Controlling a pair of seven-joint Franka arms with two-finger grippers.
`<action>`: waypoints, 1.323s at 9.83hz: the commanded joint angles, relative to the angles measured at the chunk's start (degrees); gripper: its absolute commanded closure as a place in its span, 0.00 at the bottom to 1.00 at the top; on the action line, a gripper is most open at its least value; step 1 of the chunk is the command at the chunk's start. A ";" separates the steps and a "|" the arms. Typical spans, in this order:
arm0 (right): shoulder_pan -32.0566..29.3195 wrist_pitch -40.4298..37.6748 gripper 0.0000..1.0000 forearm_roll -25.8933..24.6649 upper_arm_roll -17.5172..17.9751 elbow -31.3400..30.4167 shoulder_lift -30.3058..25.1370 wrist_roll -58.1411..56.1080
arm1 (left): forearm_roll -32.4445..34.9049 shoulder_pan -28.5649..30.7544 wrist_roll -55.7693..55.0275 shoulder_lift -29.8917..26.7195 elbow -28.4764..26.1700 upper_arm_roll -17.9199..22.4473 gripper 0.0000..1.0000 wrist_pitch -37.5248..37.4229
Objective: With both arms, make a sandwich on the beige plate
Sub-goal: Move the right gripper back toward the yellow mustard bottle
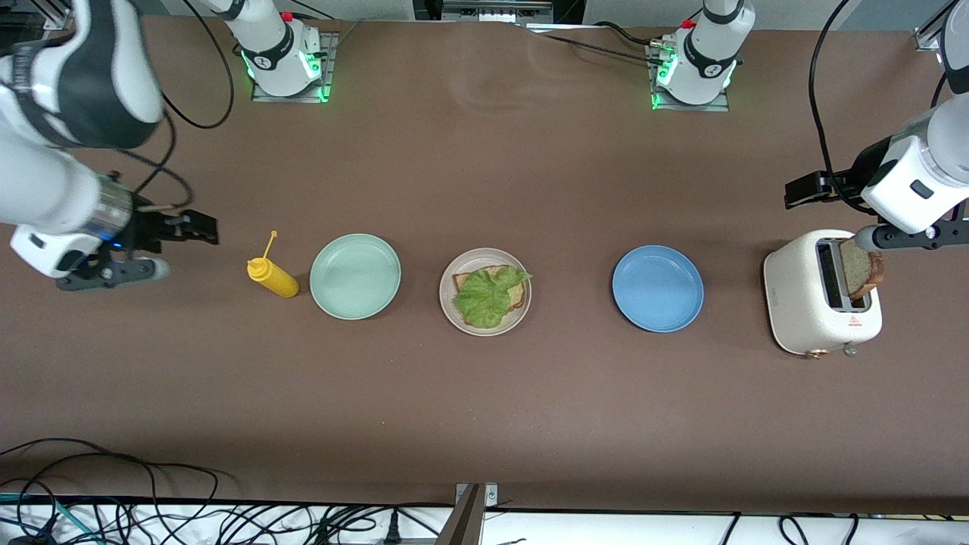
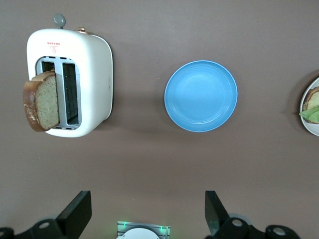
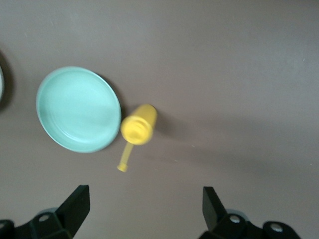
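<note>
Right now the beige plate (image 1: 485, 324) sits in the middle of the brown bench (image 1: 484, 424), and on it lies one slice of brown bread (image 1: 518, 297) with a ruffled lettuce leaf (image 1: 488, 294) spread over the top. No second slice covers the leaf, so the sandwich is only half built.

The other bread slice (image 1: 861, 269) stands upright in a slot of the white toaster (image 1: 802, 303), which sits toward the left arm's end of the bench; most of the slice pokes up above the slot. The left claw (image 2: 148, 211) hangs over the bench beside the toaster, jaws spread wide and holding nothing. From its wrist camera I can see the toaster, the bread in it and the blue plate (image 2: 201, 95) laid out below, all apart from its fingers (image 2: 77, 211).

Between the toaster and the beige plate rests the blue plate, bare. Toward the right arm's end, beside the beige plate, comes a mint-green plate (image 1: 355, 275), also bare, and just beside that a yellow squeeze bottle (image 1: 273, 278) with its cap flipped up. The right claw (image 1: 198, 227) hovers above the bench near that end, past the bottle, its jaws wide apart and gripping nothing.
</note>
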 commanded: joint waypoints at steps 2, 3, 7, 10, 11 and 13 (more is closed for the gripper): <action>-9.56 9.10 0.00 6.22 0.76 -16.97 -7.20 -24.11 | -0.34 -0.11 -1.49 -0.18 0.96 0.01 0.00 -1.35; -11.59 10.85 0.00 9.29 0.67 -18.54 -6.41 -31.40 | -0.34 -0.11 -1.58 -0.18 0.97 -0.08 0.00 -1.35; -15.30 18.15 0.00 24.13 0.75 -20.84 2.98 -60.05 | -0.34 -0.11 -2.20 -0.18 0.97 0.01 0.00 -1.35; -15.75 20.79 0.00 37.15 0.75 -20.67 9.14 -80.46 | -0.25 -0.20 -2.20 -0.53 0.97 -0.17 0.00 -1.96; -15.75 20.80 0.00 40.92 0.93 -20.41 10.63 -85.39 | -0.16 -0.46 -2.29 -0.44 0.88 -1.21 0.00 -1.96; -15.75 20.27 0.00 48.75 1.54 -20.41 13.10 -96.11 | -0.16 -0.63 -2.20 -0.44 0.96 -1.58 0.00 -1.96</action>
